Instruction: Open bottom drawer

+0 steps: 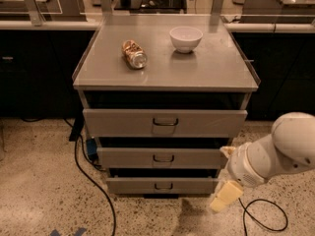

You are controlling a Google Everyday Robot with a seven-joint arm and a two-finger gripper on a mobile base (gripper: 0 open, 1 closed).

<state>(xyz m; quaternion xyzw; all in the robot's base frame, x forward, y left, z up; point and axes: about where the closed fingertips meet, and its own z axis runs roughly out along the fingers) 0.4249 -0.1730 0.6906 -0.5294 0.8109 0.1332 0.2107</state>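
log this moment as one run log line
stage: pre-grasp | gripper: low, right of lowest grey metal drawer, apart from its small dark pull handle | on grey cabinet top: round white bowl, crushed metal can on its side

The arm (275,151), right of the cabinet (165,73), runs off the right edge. Its gripper (225,196) hangs by the cabinet's lower right corner, and only a pale piece of it shows. The bottom drawer (133,185) shows its front only, its inside hidden. The label on the can (134,54) is unreadable.
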